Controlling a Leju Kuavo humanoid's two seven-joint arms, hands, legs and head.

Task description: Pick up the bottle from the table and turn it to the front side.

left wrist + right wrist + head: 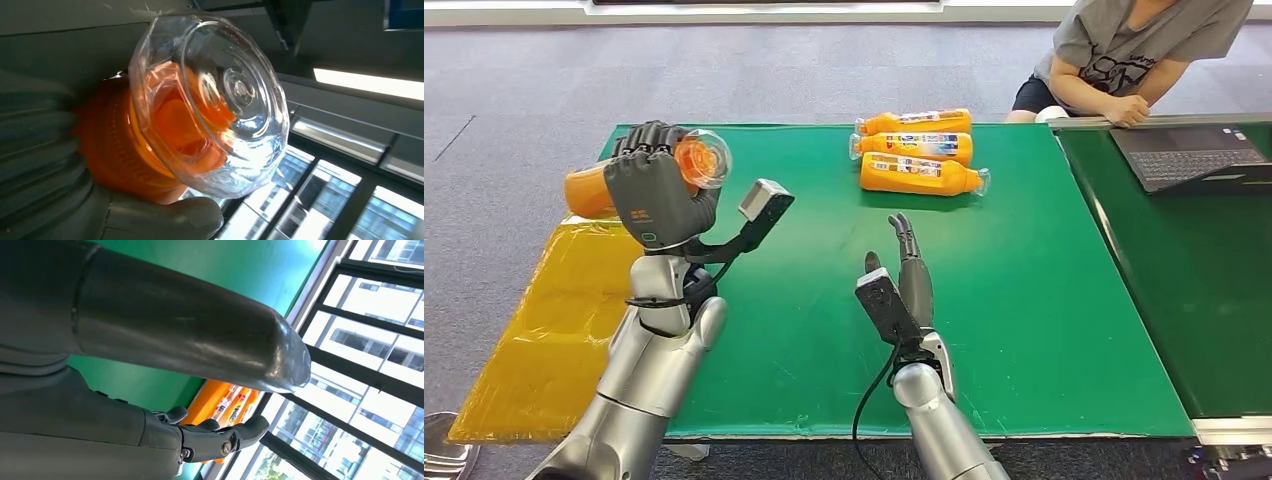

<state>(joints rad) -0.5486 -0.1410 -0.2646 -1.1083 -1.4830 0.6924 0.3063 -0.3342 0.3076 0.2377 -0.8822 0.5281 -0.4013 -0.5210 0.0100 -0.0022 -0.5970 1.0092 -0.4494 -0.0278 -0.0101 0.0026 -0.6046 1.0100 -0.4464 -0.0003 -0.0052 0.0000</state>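
Orange bottle (639,172) gripped in my left hand (656,195), lifted, long axis sideways, clear cap toward centre; right hand (906,285) open, idle nearby.

Labels on table bottles (921,148) too small/blurred; no text readable.

Grey carpet floor (524,90) surrounds a green table (1024,300); large dark-framed windows (370,365) and a ceiling light strip (370,84)

left hand (657,195) grips an orange bottle (686,165) aloft; right hand (904,280) hovers, fingers straight.
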